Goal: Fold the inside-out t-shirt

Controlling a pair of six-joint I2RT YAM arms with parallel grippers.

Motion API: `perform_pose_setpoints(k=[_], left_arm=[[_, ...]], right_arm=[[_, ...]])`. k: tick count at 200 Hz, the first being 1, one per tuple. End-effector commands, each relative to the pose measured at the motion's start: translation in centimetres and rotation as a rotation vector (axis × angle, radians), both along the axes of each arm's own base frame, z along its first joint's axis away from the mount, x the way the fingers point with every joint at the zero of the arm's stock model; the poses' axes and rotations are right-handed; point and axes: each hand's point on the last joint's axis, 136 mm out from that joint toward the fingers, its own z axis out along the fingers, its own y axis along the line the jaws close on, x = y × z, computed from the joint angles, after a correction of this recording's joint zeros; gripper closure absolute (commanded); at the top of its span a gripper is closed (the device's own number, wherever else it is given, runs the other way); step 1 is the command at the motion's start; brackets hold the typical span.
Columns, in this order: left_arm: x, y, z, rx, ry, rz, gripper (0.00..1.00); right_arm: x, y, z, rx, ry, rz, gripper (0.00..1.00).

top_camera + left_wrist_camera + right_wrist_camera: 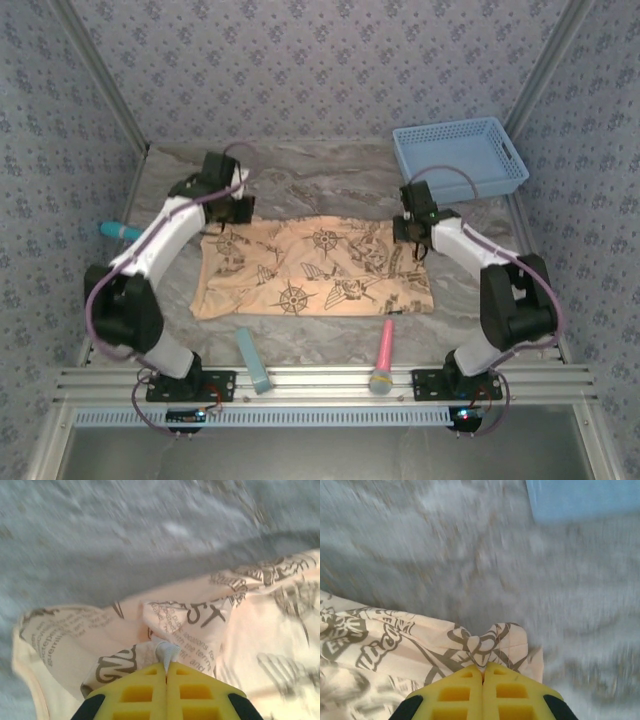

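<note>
**Top view:** the inside-out t-shirt (315, 265) lies spread and lightly rumpled on the marble table (330, 185) between the arms. The left gripper (222, 222) is at its far-left corner, the right gripper (412, 240) at its far-right corner.

**Left wrist:** yellow fingers (137, 692) pressed together on a pinched ridge of cloth.

**Right wrist:** fingers (512, 692) likewise clamped on the corner hem.

**Judgement:** lift both corners level and in step, then carry them toward the near hem with the cloth taut, lest a pinch slip or the fold skew

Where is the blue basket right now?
In the top view, the blue basket sits at the table's far right corner, just beyond the right tool pinching the t-shirt.
</note>
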Motion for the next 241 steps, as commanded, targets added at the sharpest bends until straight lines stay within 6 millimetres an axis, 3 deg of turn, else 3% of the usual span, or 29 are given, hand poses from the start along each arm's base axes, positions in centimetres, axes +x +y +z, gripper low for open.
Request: perform_pose_setpoints(k=[1, 31, 55, 73, 78, 87, 92, 97, 118, 137, 150, 165, 174, 209, 226, 241], left_arm=[[-4.1, 0.8, 0.4, -0.081, -0.035, 0.118, 1.00], [-9.7, 1.7, -1.2, -0.183, -0.022, 0.179, 1.00], [-11.3, 1.8, -0.8, -0.216, -0.060, 0.147, 1.00], [-12.5, 2.1, -2.2, -0.203, 0.000, 0.158, 0.98], [-12.9, 2.3, -2.8, -0.193, 0.026, 0.166, 0.93], [-13.5, 2.9, -3.9, -0.162, 0.073, 0.194, 0.56], [-13.7, 3.2, -4.2, -0.143, 0.087, 0.209, 0.38], [-13.7, 3.6, -4.3, -0.124, 0.091, 0.226, 0.33], [-12.8, 5.3, -3.5, -0.056, 0.088, 0.302, 0.32], [-11.3, 3.7, -2.5, -0.112, 0.107, 0.254, 0.32], [-9.8, 2.3, -2.7, -0.147, 0.137, 0.229, 0.36], [-8.2, 1.3, -4.0, -0.140, 0.187, 0.231, 0.46], [-7.4, 0.7, -5.2, -0.124, 0.218, 0.218, 0.50], [-5.2, 0.4, -9.1, -0.066, 0.259, 0.256, 0.67], [-4.8, 0.6, -10.8, -0.026, 0.296, 0.270, 0.70], [-4.5, 0.8, -12.3, 0.007, 0.334, 0.274, 0.71]], right_arm=[[-3.1, -1.3, -1.2, 0.048, -0.039, -0.139, 1.00], [-5.3, -0.7, -1.0, 0.139, -0.046, -0.094, 1.00], [-5.4, -1.2, 1.6, 0.127, -0.090, -0.087, 1.00], [-6.5, -1.6, 2.2, 0.114, -0.051, -0.109, 0.94], [-7.1, -1.9, 1.9, 0.104, -0.036, -0.121, 0.86], [-8.4, -2.5, 0.9, 0.090, -0.005, -0.159, 0.64], [-8.9, -2.5, 0.5, 0.106, 0.009, -0.180, 0.60], [-9.4, -2.3, -0.1, 0.121, 0.021, -0.173, 0.58], [-10.8, -2.5, -0.3, 0.180, 0.051, -0.248, 0.50], [-10.1, -3.2, 2.0, 0.202, -0.006, -0.293, 0.48], [-8.5, -2.1, 3.4, 0.244, -0.061, -0.243, 0.50], [-6.5, 0.9, 4.1, 0.318, -0.050, -0.110, 0.52], [-5.7, 1.7, 3.6, 0.301, -0.017, -0.077, 0.51], [-3.5, 0.6, -0.7, 0.221, 0.094, -0.122, 0.49], [-4.1, 0.2, -2.3, 0.189, 0.152, -0.135, 0.58], [-5.6, -0.2, -3.1, 0.152, 0.184, -0.135, 0.75]])
